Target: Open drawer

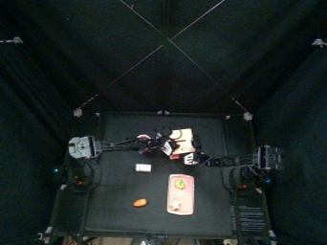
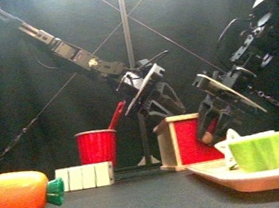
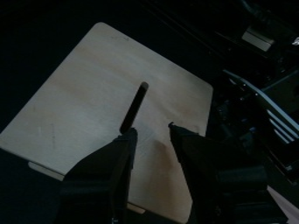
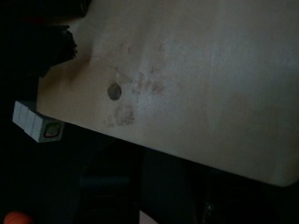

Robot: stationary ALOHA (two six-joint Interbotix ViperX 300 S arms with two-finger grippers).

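Though near drawer (image 2: 185,141), claws (image 3: 152,133) (left) parted

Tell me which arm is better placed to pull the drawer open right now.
Probably the right. The left gripper hangs over the drawer, fingers open, beside a dark slot. The right gripper's view shows the drawer's flat panel close up, and, dimly, its own fingers.

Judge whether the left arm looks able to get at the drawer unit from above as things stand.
Probably yes. The left gripper hangs with open jaws right over the drawer's pale top panel, with nothing between them. The right gripper is close at the drawer's other side, which may crowd it.
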